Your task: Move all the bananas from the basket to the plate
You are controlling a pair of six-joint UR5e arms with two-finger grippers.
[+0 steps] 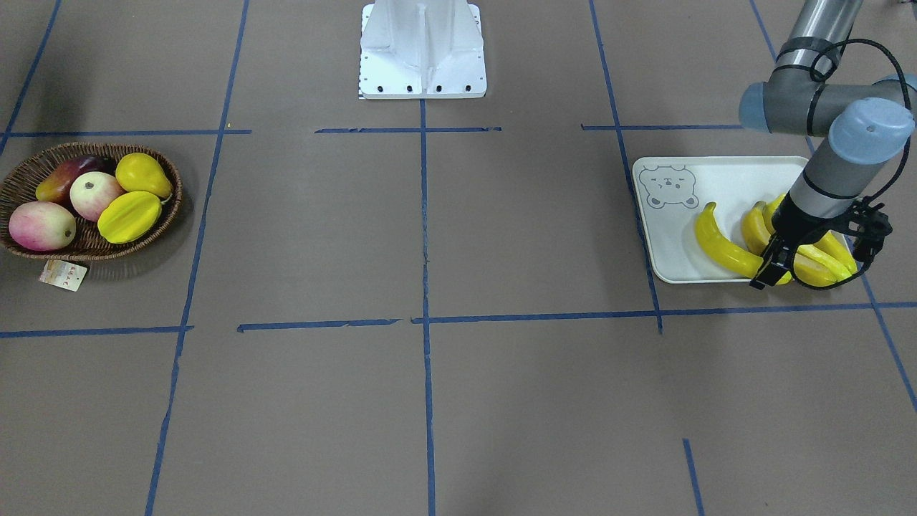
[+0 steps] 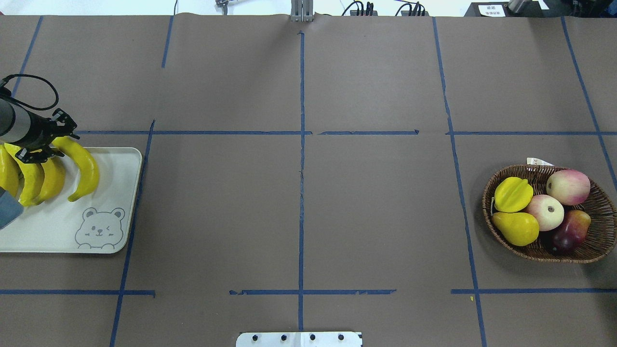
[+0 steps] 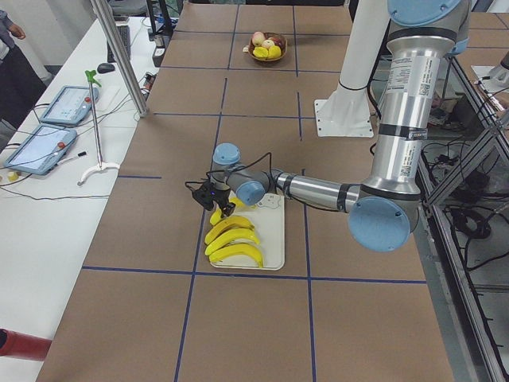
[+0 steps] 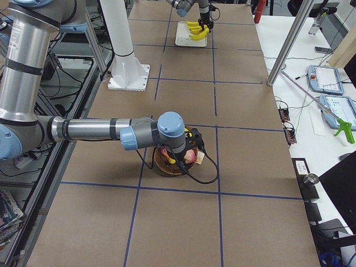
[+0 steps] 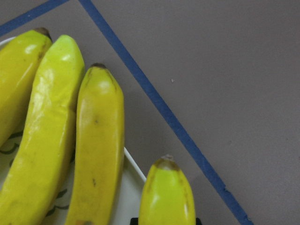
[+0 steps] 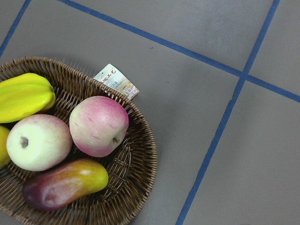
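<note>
Several bananas (image 2: 29,183) lie side by side on the plate (image 2: 58,226), an off-white tray with a bear print at the table's left end. My left gripper (image 2: 48,147) hangs low over the plate's far edge and is opening around the stem end of the outermost banana (image 2: 82,166), whose tip (image 5: 166,197) sits between the fingers in the left wrist view. The wicker basket (image 2: 593,250) at the right end holds other fruit and no banana. My right gripper (image 4: 189,147) hovers over the basket (image 4: 161,167); I cannot tell whether it is open or shut.
In the basket lie a yellow pear (image 2: 516,227), a ridged yellow fruit (image 2: 513,194), two pink apples (image 2: 569,185) and a dark mango (image 2: 571,230). A paper tag (image 6: 116,80) hangs at its rim. The robot's white base (image 1: 423,50) stands at mid-table. Blue tape lines (image 2: 301,144) cross the brown tabletop.
</note>
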